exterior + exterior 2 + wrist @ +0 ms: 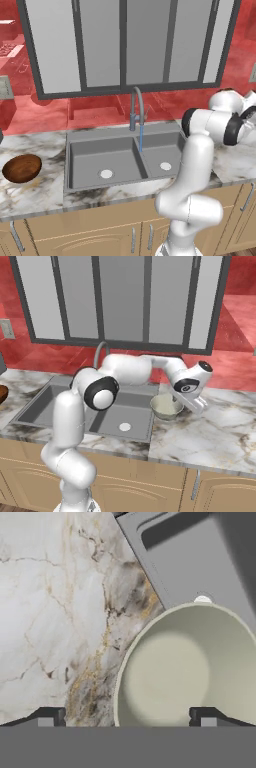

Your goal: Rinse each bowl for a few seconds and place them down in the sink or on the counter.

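pale bowl (167,406): upright on the table (215,431), just right of the sink (120,411), partly over its rim; cream inside faces up (hand view shows it from above (192,669))
pincer (127,718): jaws spread wide, one tip over bare marble, the other over the bowl's inside; its rim passes between them, nothing gripped
pincer in right base view (176,400): just above the bowl's right edge
brown bowl (22,168): upright on the table left of the sink, well apart from the arm
sink: two grey basins, a white drain in each
faucet (137,107): thin blue stream falls onto the divider area (water on)
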Controlling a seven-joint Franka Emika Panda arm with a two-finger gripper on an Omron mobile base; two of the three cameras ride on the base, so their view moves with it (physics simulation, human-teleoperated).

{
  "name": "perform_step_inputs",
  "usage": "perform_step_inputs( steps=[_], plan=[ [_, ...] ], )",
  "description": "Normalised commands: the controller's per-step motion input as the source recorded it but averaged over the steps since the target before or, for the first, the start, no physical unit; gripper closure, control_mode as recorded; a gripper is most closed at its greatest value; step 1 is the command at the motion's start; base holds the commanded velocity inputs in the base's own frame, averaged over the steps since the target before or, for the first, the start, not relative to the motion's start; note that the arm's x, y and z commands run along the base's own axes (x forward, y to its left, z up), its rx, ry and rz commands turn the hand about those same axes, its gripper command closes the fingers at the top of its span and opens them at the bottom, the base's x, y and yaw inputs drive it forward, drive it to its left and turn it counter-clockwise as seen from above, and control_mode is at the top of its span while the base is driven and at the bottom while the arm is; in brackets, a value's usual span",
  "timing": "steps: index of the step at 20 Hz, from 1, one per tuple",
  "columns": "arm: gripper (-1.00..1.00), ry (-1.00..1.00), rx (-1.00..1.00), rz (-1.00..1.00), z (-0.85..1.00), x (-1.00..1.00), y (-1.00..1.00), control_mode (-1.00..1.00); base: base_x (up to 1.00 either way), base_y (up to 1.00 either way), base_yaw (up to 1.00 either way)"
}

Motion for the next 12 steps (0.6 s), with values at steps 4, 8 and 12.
perform_step_inputs(
  steps=[4, 8, 12],
  plan=[
    [-1.0, -0.07, -0.04, 0.0, 0.45, -0.11, 0.07, -1.0, 0.0, 0.0, 0.0],
    [-1.0, -0.1, -0.07, 0.0, 0.4, -0.22, 0.16, -1.0, 0.0, 0.0, 0.0],
    [-1.0, -0.12, -0.09, 0.0, 0.33, -0.26, 0.24, -1.0, 0.0, 0.0, 0.0]
  ],
)
